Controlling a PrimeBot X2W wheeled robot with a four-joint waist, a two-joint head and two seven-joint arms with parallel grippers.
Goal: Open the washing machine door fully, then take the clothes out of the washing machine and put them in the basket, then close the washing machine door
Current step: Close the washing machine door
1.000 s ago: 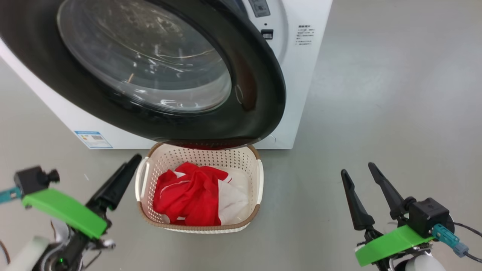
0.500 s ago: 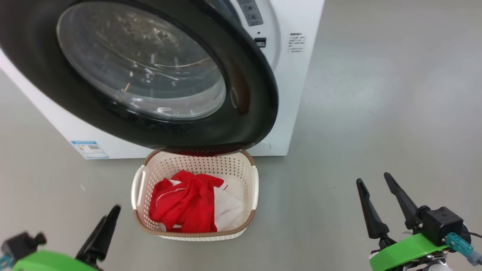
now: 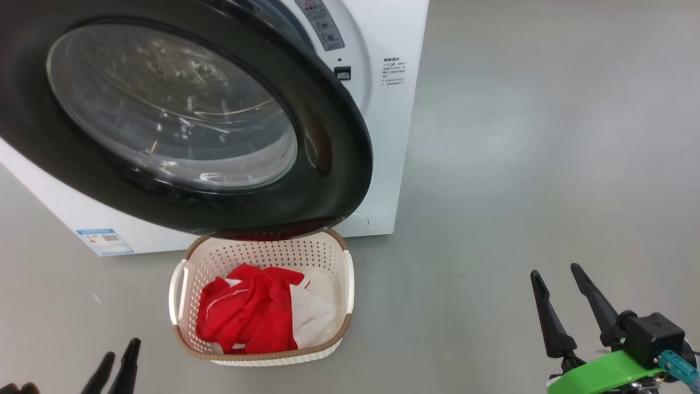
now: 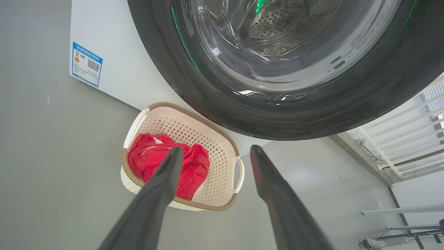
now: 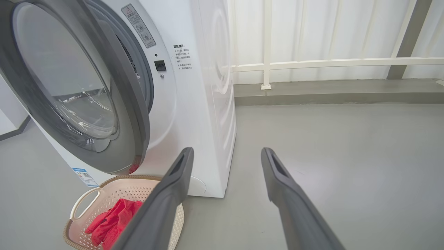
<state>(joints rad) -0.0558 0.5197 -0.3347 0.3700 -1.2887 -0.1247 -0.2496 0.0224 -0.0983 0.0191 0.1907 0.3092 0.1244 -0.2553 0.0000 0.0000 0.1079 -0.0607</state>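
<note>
Red clothes [image 3: 246,312], one bundle, in one cream basket [image 3: 262,256]

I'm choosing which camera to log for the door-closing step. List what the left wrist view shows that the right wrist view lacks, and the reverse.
Left wrist view's own: the perforated drum seen through the door glass, and the left gripper, open. Right wrist view's own: the machine's side panel, the warning label, the black latch socket, and the right gripper, open. Shared: the washing machine door, the basket holding the clothes, and the blue sticker.
</note>
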